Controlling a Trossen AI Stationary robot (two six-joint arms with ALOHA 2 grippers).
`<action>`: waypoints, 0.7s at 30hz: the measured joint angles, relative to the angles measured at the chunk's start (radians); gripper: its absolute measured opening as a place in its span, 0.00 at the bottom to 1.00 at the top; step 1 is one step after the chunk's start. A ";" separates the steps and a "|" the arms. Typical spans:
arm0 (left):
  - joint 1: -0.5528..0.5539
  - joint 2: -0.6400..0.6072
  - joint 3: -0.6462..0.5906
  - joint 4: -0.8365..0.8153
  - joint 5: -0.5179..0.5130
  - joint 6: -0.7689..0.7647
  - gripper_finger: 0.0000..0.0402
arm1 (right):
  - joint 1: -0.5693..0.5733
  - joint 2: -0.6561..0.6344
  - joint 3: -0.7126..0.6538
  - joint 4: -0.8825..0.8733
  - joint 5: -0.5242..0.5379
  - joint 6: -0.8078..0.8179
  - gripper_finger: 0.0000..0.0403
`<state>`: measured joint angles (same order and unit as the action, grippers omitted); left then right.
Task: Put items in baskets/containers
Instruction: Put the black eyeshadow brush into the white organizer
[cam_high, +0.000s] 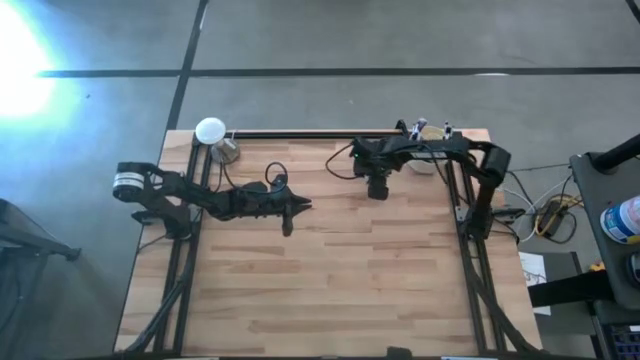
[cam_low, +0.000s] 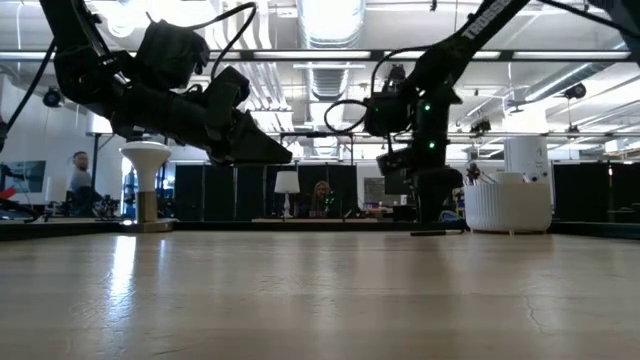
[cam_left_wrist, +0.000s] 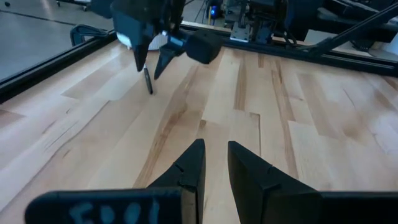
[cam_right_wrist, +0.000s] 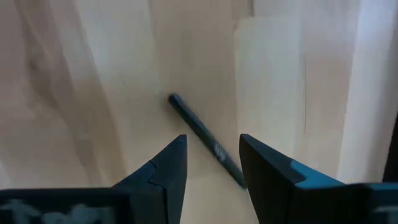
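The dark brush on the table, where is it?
The dark brush lies flat on the wooden table, right under the right gripper's open fingers, near the far edge.

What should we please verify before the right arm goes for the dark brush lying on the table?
1. Thin dark-handled makeup brush lies flat on the pale wooden table, between the right end effector fingers: ok.
2. Right end effector open, empty: ok.
3. Fingers low enough to close on the brush: cannot tell.
4. Round cream-white cup upright at the table's far right edge: ok.
5. Left end effector open, hovering apart from the right arm: ok.
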<state>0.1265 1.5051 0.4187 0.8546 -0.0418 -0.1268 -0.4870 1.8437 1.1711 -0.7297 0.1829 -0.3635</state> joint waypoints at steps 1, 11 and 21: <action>0.000 0.000 0.000 0.000 0.000 0.000 0.15 | 0.000 0.013 0.010 0.001 0.000 -0.013 0.36; 0.000 0.000 0.000 -0.001 0.000 0.000 0.15 | -0.001 0.056 0.010 0.018 -0.001 -0.115 0.31; 0.005 0.000 0.000 0.000 -0.007 -0.011 0.15 | -0.005 0.054 -0.013 0.052 -0.057 -0.138 0.16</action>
<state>0.1311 1.5051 0.4183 0.8547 -0.0483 -0.1380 -0.4919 1.8980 1.1583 -0.6774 0.1259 -0.5018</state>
